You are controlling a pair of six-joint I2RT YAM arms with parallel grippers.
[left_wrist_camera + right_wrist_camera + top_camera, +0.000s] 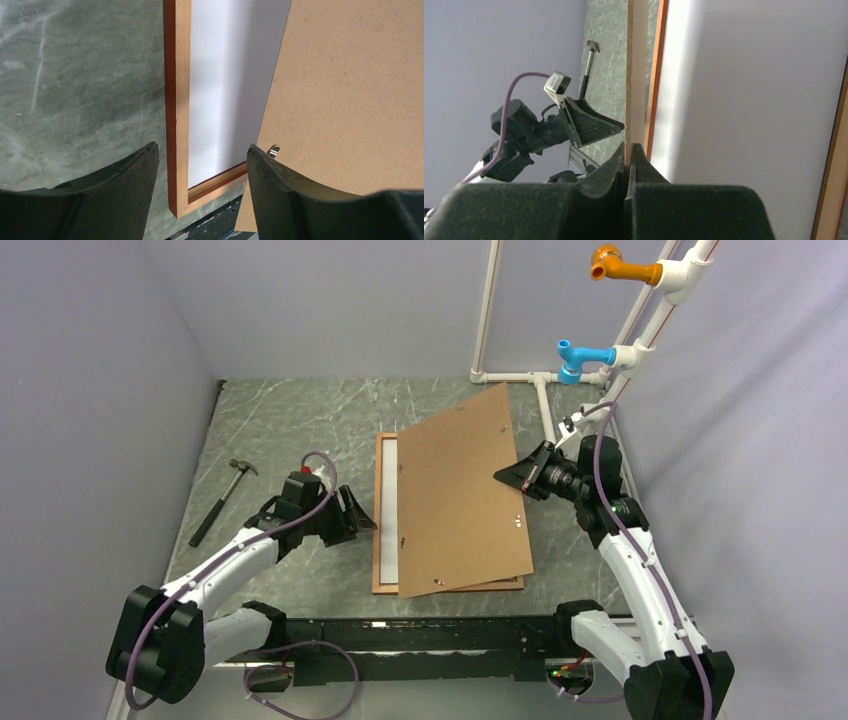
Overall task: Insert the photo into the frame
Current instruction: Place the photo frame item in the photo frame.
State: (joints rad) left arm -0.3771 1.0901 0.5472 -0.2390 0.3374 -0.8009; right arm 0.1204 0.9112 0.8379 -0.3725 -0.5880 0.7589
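Observation:
The frame [379, 510] lies flat on the marble table, reddish-brown rails showing at its left and near edges. The photo [389, 520] lies inside it, white back up; the printed side is hidden. A brown backing board [465, 490] lies askew over most of both. My right gripper [510, 477] is shut on the board's right edge [633, 75], and holds that edge raised above the photo [749, 100]. My left gripper [362, 515] is open and empty, its jaws either side of the frame's left rail, above it, next to the photo [220, 90] and board [350, 90].
A hammer [220, 502] lies on the table to the left of the left arm. White pipes [545, 400] with a blue fitting [580, 355] and an orange fitting [620, 265] stand at the back right. Grey walls close in both sides.

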